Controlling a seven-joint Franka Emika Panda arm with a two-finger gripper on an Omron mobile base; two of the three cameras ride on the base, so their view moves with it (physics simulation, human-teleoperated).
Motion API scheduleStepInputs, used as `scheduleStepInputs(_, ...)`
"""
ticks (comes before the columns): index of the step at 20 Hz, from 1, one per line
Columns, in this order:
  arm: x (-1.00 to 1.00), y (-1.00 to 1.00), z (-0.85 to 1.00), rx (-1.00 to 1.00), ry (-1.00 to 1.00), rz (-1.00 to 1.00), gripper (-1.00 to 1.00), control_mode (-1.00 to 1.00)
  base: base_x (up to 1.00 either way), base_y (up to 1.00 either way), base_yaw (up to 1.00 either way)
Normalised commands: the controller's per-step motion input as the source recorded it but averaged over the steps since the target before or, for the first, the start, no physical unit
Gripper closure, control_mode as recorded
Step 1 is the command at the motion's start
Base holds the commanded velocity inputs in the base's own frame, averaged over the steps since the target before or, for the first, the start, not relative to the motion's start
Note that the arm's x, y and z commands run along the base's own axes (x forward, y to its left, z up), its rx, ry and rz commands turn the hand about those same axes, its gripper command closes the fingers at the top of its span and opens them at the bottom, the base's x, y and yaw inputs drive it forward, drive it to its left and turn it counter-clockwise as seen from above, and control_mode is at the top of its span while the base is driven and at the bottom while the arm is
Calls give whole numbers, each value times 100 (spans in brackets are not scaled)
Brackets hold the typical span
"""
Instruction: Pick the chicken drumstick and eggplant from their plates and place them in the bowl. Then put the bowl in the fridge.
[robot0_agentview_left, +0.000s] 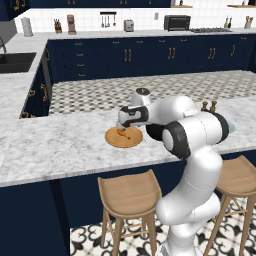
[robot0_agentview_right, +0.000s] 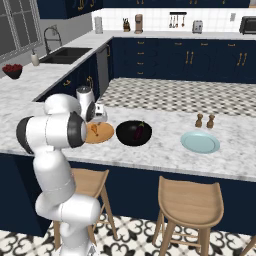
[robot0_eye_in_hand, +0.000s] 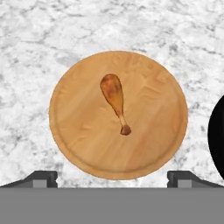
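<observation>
Hand view, left to right: spread gripper (robot0_eye_in_hand: 112, 177) hangs above the wooden plate (robot0_eye_in_hand: 74, 131), fingers straddling the chicken drumstick (robot0_eye_in_hand: 114, 98) lying centred, apparently lined up for a grasp; the black bowl (robot0_eye_in_hand: 217, 131) waits alongside, eggplant (robot0_agentview_right: 139, 131) already inside.

base views flank counter (robot0_agentview_left: 60, 145), hand view overhead
</observation>
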Motion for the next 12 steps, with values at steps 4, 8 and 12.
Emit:
scheduleStepInputs(4,60,13,-29,-8,4,0,-100,-100,0,0,0)
scheduleStepInputs(8,34,11,-37,-3,0,3,-100,-100,0,0,0)
scheduleStepInputs(12,14,1,-43,-1,0,3,-100,-100,0,0,0)
